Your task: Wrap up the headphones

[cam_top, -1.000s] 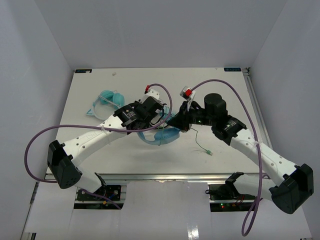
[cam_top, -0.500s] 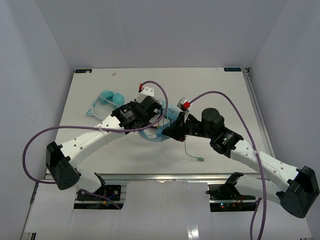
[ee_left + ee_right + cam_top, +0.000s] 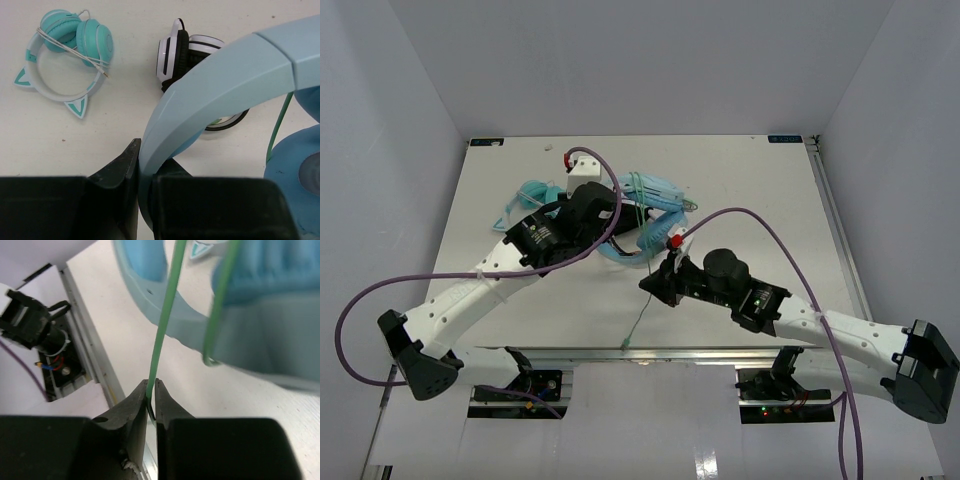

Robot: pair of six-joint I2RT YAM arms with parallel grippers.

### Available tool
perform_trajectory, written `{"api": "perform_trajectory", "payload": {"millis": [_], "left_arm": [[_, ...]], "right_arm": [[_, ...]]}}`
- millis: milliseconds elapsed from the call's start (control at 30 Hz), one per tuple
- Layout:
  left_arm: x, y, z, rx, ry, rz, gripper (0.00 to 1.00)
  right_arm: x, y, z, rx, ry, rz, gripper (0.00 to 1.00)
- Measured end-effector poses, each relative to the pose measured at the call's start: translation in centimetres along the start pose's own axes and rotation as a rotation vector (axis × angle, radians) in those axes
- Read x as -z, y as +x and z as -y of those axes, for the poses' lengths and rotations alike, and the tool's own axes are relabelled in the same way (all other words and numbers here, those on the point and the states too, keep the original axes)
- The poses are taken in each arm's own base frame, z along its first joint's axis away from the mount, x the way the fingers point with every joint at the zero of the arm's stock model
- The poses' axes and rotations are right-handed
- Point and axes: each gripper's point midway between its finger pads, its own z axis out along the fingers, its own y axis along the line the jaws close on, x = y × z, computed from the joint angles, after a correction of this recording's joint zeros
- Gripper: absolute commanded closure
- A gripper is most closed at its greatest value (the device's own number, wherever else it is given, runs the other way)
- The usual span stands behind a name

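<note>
The light blue headphones point(image 3: 655, 192) sit just to the right of the teal cat-ear headphones point(image 3: 530, 200) in the top view, with their wide headband point(image 3: 225, 85) clenched between the fingers of the left gripper point(image 3: 145, 167). A second ago they were lower in that view, farther from the cat-ear pair and nearer the arm bases; the left arm has since carried them up toward the far side. Green strands of the cable point(image 3: 638, 312) cross the padded cups, and from there the cable runs taut, away from the cat-ear pair, down to the right gripper point(image 3: 151, 390), whose fingers are pinched tight on it. That gripper has pulled back toward the near edge of the table point(image 3: 770, 200), and the cable's free end, which earlier lay on the table farther right, now trails close to that edge. In the left wrist view the black-and-white headphones point(image 3: 177, 50) lie to the right of the cat-ear pair, partly hidden behind the blue headband.
</note>
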Motion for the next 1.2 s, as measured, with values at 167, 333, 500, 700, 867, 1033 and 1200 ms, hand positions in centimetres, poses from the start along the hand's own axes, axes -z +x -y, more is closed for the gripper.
{"api": "perform_trajectory", "payload": {"millis": [167,333,500,700,867,1033,1200], "left_arm": [[1.1,-0.7,-0.2,0.031,0.037,0.021,1.0],[1.5,-0.5,-0.6,0.032,0.042,0.018,1.0],[1.4,-0.3,-1.0,0.035,0.032,0.009,1.0],[1.4,-0.2,-0.9,0.046,0.033,0.004,1.0],[1.6,-0.4,-0.6,0.072,0.055,0.004,1.0],[1.9,-0.4,-0.5,0.085,0.068,0.004,1.0],[2.0,-0.5,-0.3,0.092,0.079,0.0,1.0]], "right_arm": [[-0.5,2.0,2.2,0.003,0.106,-0.007,0.9],[-1.5,1.7,2.8,0.023,0.116,0.05,0.85],[-2.5,3.2,3.3,0.037,0.109,0.066,0.79],[-2.6,3.9,3.3,0.05,0.081,0.135,0.73],[-2.6,5.4,3.3,0.058,0.052,0.144,0.69],[-3.0,5.1,3.1,0.072,0.035,0.183,0.67],[-3.5,5.8,3.3,0.079,0.027,0.199,0.66]]}}
